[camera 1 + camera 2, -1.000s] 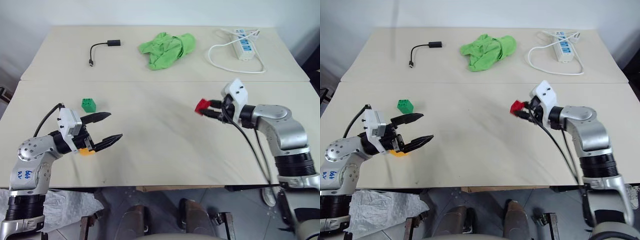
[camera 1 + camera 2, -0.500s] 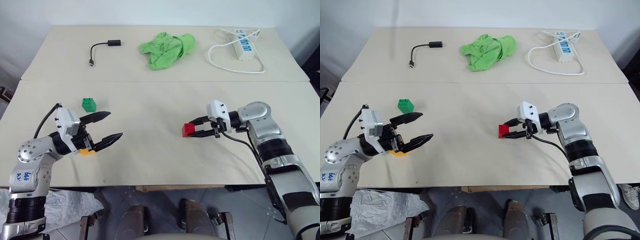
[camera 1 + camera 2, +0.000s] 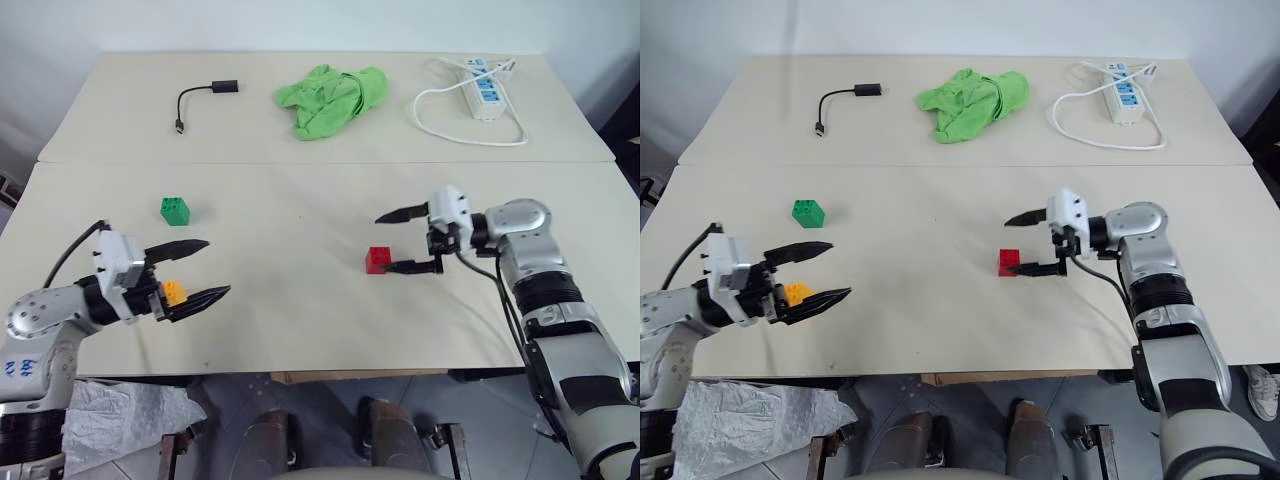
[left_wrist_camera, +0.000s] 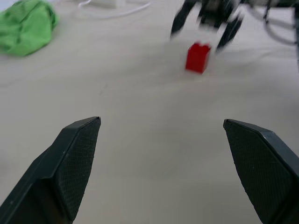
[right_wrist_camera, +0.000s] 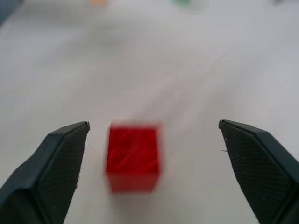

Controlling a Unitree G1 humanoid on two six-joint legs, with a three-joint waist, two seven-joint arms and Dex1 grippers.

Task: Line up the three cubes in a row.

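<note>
Three small studded plastic blocks, judged light, rigid and a little slick: best pinched across two flat opposite sides. Red cube [image 3: 378, 259] sits mid-table, free, just off the right gripper [image 3: 400, 240], jaws spread wide and touching nothing. Green cube [image 3: 175, 210] at ten o'clock from it; yellow-orange cube [image 3: 174, 291] just behind the left gripper [image 3: 200, 272], jaws wide, empty.

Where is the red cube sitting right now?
The red cube sits on the near table, right of centre in the head views, just off the open right gripper, far from the green cube.
</note>
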